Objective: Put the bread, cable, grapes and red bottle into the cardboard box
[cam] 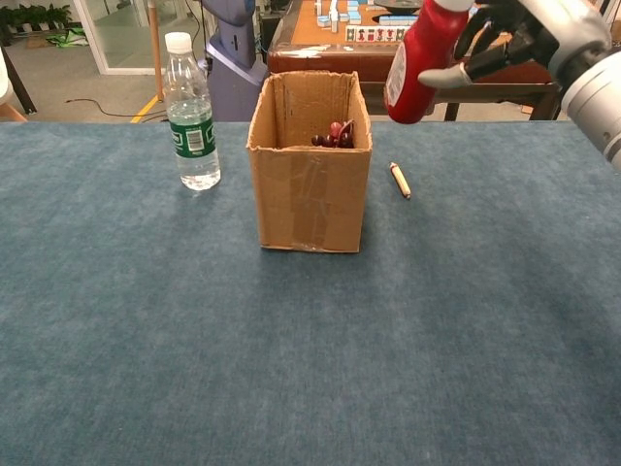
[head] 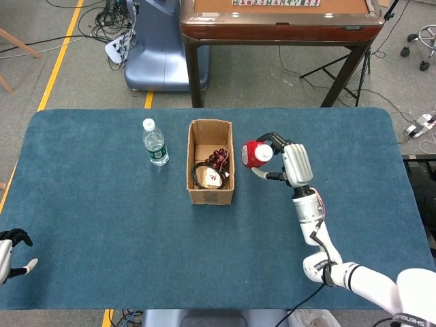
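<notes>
At the lower left edge of the head view, the left hand (head: 12, 255) hovers low over the blue table (head: 102, 218), fingers loosely curled and holding nothing. A clear water bottle (head: 155, 142) stands left of centre, beside the open cardboard box (head: 210, 162), which holds the grapes (head: 219, 159), the black cable (head: 201, 174) and what may be the bread. Right of the box, the right hand (head: 289, 162) grips the red bottle (cam: 419, 60) in the air, tilted, above a small crayon-like stick (cam: 400, 180) on the cloth.

The right hand (head: 289, 162) grips the red bottle (head: 256, 154) just right of the cardboard box (head: 210, 161); the left hand (head: 12, 251) hovers at the desk's (head: 102, 218) near-left edge.
</notes>
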`<state>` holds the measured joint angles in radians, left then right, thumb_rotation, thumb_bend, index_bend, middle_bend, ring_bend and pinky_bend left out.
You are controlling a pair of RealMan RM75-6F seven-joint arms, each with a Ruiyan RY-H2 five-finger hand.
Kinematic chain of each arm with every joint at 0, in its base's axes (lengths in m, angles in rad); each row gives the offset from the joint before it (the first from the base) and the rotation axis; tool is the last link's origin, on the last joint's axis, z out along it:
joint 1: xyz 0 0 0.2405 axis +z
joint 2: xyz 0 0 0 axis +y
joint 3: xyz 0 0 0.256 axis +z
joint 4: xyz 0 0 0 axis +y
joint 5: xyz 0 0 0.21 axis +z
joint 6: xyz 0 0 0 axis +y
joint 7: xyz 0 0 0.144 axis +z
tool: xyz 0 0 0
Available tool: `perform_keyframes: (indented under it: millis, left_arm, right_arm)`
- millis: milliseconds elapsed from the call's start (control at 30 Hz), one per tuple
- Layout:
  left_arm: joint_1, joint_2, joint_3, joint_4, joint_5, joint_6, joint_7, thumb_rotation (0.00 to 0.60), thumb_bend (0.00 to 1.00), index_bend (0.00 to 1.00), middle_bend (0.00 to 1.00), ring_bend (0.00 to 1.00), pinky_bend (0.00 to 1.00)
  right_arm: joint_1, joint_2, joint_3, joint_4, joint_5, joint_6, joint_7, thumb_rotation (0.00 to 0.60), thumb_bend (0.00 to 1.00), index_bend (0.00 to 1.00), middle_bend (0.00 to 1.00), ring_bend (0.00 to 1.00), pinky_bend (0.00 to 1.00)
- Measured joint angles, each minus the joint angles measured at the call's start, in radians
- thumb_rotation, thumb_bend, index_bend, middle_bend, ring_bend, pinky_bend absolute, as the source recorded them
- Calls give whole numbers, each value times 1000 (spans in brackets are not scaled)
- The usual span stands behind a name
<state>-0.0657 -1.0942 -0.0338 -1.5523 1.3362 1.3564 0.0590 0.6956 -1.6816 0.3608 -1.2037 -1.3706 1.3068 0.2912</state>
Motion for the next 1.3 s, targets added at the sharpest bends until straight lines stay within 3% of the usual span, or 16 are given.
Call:
perform_keyframes:
  millis: [300,433,567,600,667,767,867,1100,1300]
  left_arm:
    - [1,4,0,-3,1,3,-7,600,151,484,331,273,540]
    - [3,6,-1,-8,3,8,-12,600,151,484,339,273,540]
    - [4,10,-2,-10,6,12,-18,600,151,484,339,273,540]
    - [4,11,-2,-11,7,12,-19,600,151,484,339,273,540]
    - [5,13,-2,-12,8,14,-25,600,151,484,339,273,540]
    - [7,16,-1,-14,11,16,-30,600,151,483,339,273,540]
    - [8,17,-1,-14,12,17,-32,600,151,482,339,273,540]
    - [6,14,1,-10,11,13,-24,600,151,482,339,273,540]
    - [7,10,2,-13,16,21,-5,600,151,482,340,273,540]
  right_arm:
    - [39,47,39,-151,-32,30,-146,600,219,535,602,516,550]
    - [92,12,54,-134,-12,-17,-190,600,211,535,601,517,550]
    - [141,-37,62,-77,31,-84,-229,600,103,509,530,456,549]
    - [153,-51,65,-64,52,-106,-238,600,71,484,504,429,543]
    - [167,-68,69,-53,89,-143,-246,600,3,310,379,301,451]
    - [185,-81,73,-51,142,-216,-241,600,0,79,219,163,306]
    - [197,-83,69,-52,153,-259,-229,600,0,2,143,103,261]
    - [169,-36,61,-127,127,-203,-209,600,0,10,125,90,256]
    - [94,105,41,-328,159,-186,-276,600,0,167,146,90,256]
